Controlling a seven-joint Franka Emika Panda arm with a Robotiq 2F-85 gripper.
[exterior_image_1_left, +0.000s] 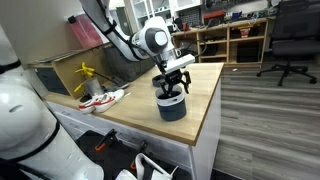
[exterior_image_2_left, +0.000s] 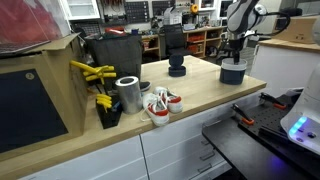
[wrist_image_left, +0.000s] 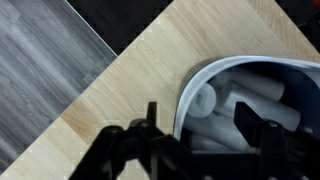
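A dark round container (exterior_image_1_left: 172, 106) stands near the corner of the wooden table (exterior_image_1_left: 205, 95) in both exterior views; its other point is (exterior_image_2_left: 234, 72). Its pale rim (wrist_image_left: 192, 85) shows in the wrist view, with white rolled cylinders (wrist_image_left: 255, 95) lying inside. My gripper (exterior_image_1_left: 172, 85) hangs straight down over the container, also seen at the gripper (exterior_image_2_left: 236, 58). In the wrist view the gripper (wrist_image_left: 200, 125) is open, one finger outside the rim and the other over the white rolls. Nothing is held between the fingers.
A pair of white and red shoes (exterior_image_2_left: 160, 103) lies by a metal can (exterior_image_2_left: 128, 94). Yellow tools (exterior_image_2_left: 92, 72) and a black bin (exterior_image_2_left: 110, 50) sit behind them. A dark cup-like object (exterior_image_2_left: 177, 66) stands mid-table. The table edge and grey floor (wrist_image_left: 50, 70) lie close to the container.
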